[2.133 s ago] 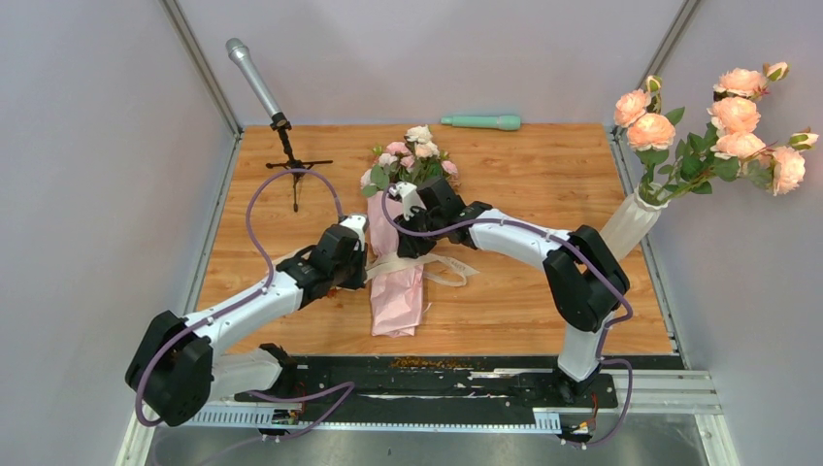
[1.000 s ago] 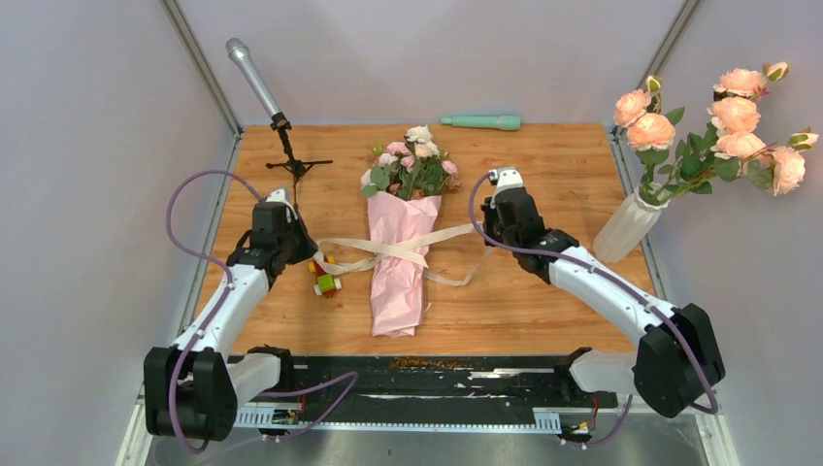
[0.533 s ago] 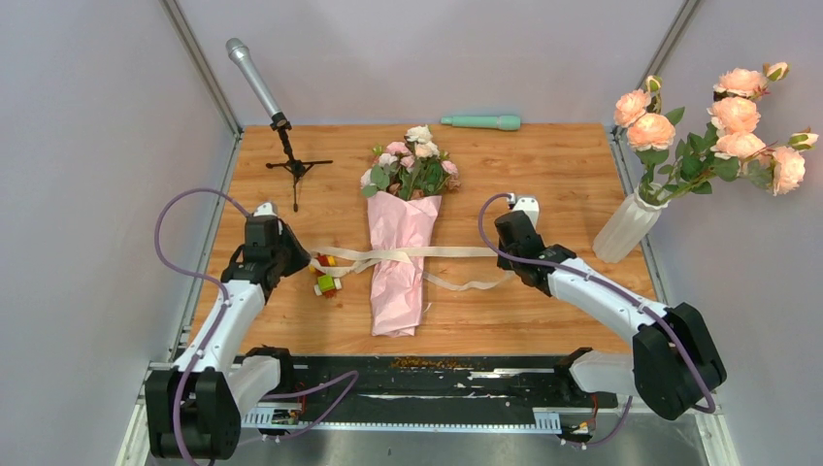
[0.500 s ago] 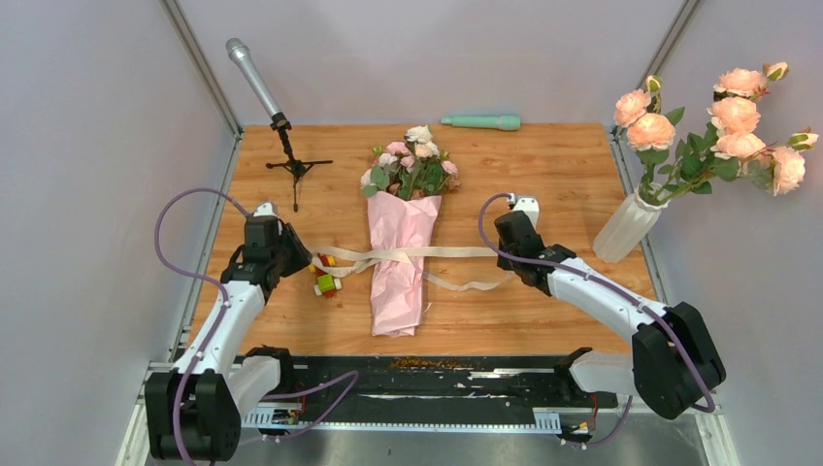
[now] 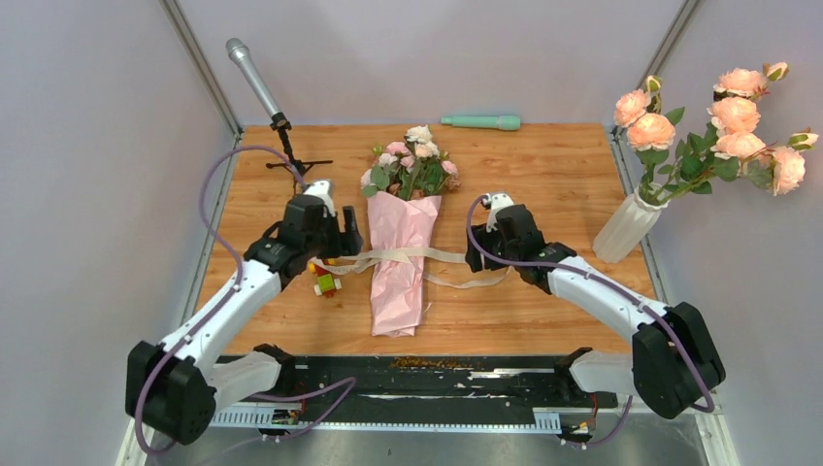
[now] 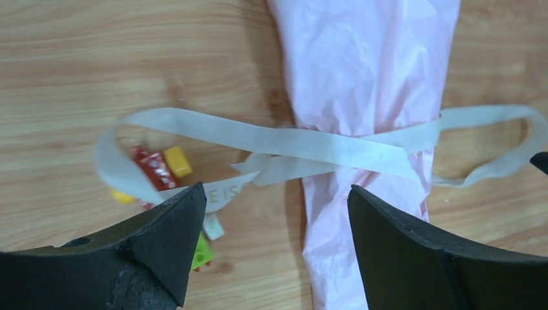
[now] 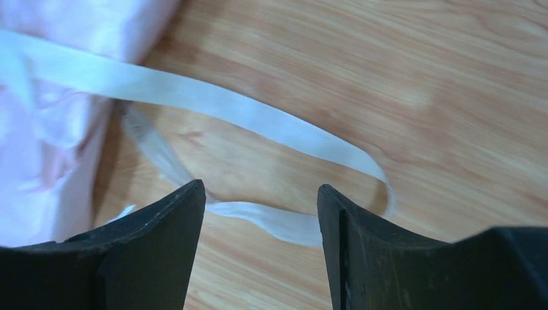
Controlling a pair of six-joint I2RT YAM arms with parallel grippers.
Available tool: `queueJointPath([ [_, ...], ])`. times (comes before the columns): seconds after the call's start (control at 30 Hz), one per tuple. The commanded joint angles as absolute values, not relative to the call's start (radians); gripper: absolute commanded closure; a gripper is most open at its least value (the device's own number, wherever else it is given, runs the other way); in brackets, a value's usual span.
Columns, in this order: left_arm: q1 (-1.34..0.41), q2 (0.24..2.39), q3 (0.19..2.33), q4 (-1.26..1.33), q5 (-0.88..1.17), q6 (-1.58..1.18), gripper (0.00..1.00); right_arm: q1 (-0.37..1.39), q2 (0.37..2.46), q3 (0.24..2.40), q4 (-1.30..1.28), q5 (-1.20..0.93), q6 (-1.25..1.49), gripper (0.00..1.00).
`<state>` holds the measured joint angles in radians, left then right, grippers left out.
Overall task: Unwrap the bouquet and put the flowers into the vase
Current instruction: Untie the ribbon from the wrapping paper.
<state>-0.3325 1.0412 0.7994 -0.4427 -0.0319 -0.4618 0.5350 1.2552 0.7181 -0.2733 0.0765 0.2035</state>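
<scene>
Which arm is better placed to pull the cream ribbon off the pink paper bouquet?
Left, probably. The open left hand hangs over the cream ribbon where it crosses the pink crinkled-paper bouquet. The open right hand faces only a loose ribbon loop beside it.

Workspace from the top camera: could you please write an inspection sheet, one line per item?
Surface: wooden table, no damage seen.
Job's things: bouquet lying flat mid-table, cream ribbon slack across its pink paper; white vase at right edge, holding peach roses.
Clutter: toy bricks left of bouquet; microphone on stand; mint-green cylinder at far edge.
Tools: left tool and right tool both open, holding nothing.
Cables: purple cables in loose loops, no snag seen.
Surroundings: grey walls; nothing else seen.
</scene>
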Motion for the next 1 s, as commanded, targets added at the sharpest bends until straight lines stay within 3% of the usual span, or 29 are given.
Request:
queueJointPath([
  [0.0,-0.473,1.153,0.820,-0.336,-0.021,-0.461,0.12,0.536,1.292,0.803,-0.131,-0.260,0.128,0.35],
  [0.23,-0.636,1.356,0.903,-0.250,-0.014,-0.550,0.06,0.536,1.475,0.912,-0.098,-0.305,0.270,0.34],
  [0.6,-0.672,1.501,0.961,-0.228,-0.016,-0.576,0.02,0.536,1.633,0.972,-0.038,-0.374,0.430,0.33],
  [0.8,-0.672,1.516,0.955,-0.224,-0.021,-0.585,0.08,0.538,1.688,0.993,-0.031,-0.417,0.449,0.33],
  [0.97,-0.672,1.523,0.951,-0.224,-0.015,-0.589,0.21,0.538,1.728,1.015,-0.029,-0.461,0.454,0.36],
])
